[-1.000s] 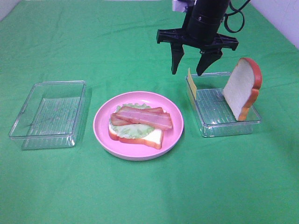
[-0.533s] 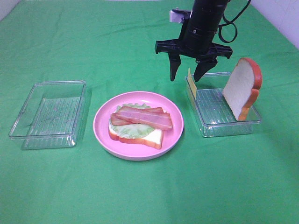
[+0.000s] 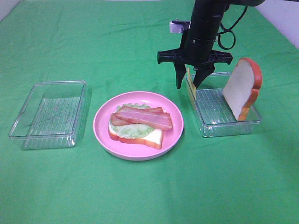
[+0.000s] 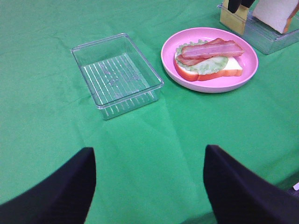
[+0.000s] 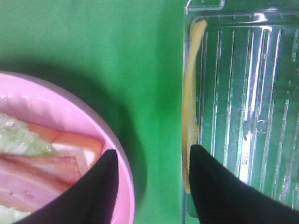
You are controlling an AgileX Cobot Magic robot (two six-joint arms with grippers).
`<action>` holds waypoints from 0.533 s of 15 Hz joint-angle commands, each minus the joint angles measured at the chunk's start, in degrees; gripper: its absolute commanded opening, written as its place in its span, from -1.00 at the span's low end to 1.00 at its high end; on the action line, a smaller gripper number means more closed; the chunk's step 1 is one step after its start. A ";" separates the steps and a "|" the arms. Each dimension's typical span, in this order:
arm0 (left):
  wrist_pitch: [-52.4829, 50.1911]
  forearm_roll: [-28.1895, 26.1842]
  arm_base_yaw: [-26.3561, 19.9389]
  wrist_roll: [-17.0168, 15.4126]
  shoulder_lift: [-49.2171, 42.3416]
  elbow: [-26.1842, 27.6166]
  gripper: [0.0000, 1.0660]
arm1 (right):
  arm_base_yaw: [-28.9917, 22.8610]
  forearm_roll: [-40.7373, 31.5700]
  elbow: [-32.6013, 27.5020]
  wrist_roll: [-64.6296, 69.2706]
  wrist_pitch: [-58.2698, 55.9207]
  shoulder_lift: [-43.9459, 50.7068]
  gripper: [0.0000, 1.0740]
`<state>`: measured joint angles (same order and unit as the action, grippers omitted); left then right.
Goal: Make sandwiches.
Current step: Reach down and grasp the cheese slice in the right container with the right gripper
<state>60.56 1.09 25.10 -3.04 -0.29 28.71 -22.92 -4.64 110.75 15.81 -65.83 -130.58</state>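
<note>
Between the right claw's point(image 3: 188, 87) tips stand tray point(image 3: 229, 128) wall and cheese slice point(image 5: 190, 93).

The cloth point(image 3: 93, 46) is green; mid-frame, a pink plate point(image 3: 100, 126) with 2 reddish-brown bacon strips point(image 3: 142, 116) over pale green lettuce point(image 3: 133, 131). At right — clear ribbed tray point(image 3: 224, 128), yellow cheese slice point(image 3: 190, 86), white bread slice point(image 3: 240, 88) crusted orange-brown.

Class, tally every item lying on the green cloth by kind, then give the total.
Bread slices: 2
Lettuce leaf: 1
Bacon strips: 2
Cheese slice: 1
Pink plate: 1
Clear trays: 2
Total: 9
</note>
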 commanded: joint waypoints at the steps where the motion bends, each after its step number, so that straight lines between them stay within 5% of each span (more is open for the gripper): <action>1: -0.57 0.17 0.29 0.06 -1.03 -0.06 0.20 | 0.29 0.23 0.34 -0.46 0.06 0.23 -0.17; 8: -0.57 0.17 0.29 0.06 -1.03 -0.06 0.20 | 0.23 -0.57 3.15 -1.09 -2.35 1.72 -0.17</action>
<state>60.56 1.09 25.10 -3.04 -0.29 28.71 -22.92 -5.39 113.67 15.76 -67.44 -129.37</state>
